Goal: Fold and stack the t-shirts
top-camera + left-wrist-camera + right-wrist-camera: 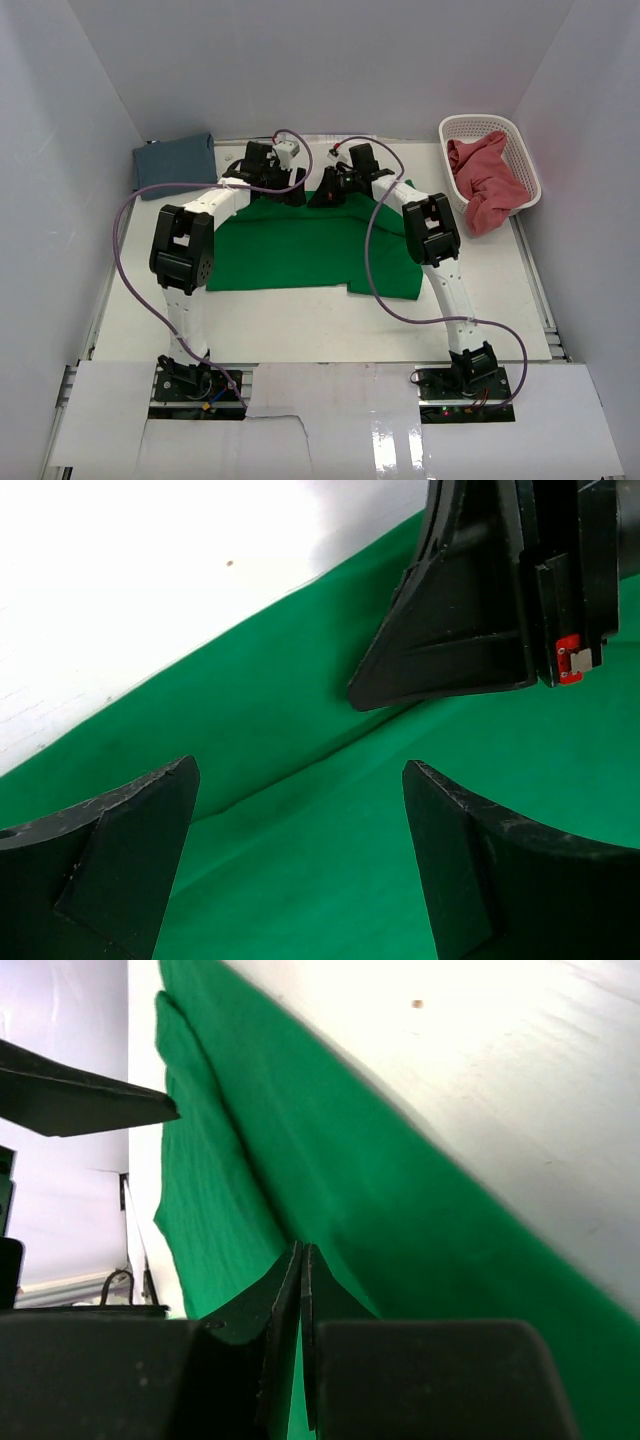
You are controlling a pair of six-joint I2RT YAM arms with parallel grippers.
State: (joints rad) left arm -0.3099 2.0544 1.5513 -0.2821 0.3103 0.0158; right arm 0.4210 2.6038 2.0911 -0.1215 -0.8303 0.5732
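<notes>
One t-shirt (260, 1110), seemingly in right claw (304, 1255)

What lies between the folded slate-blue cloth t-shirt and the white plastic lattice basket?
The top view shows the left gripper and the right gripper there, at the far edge of the spread bright green cloth t-shirt.

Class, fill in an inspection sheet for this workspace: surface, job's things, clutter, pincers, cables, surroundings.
Surface: white table, flat.
Job's things: green t-shirt spread at centre; blue t-shirt folded, far left; red t-shirt bunched in the white basket, far right.
Clutter: the white basket only.
Pincers: left pincer open over the green cloth; right pincer shut on the green t-shirt at a fold.
Cables: purple cables loop from both arms.
Surroundings: white walls on three sides.
</notes>
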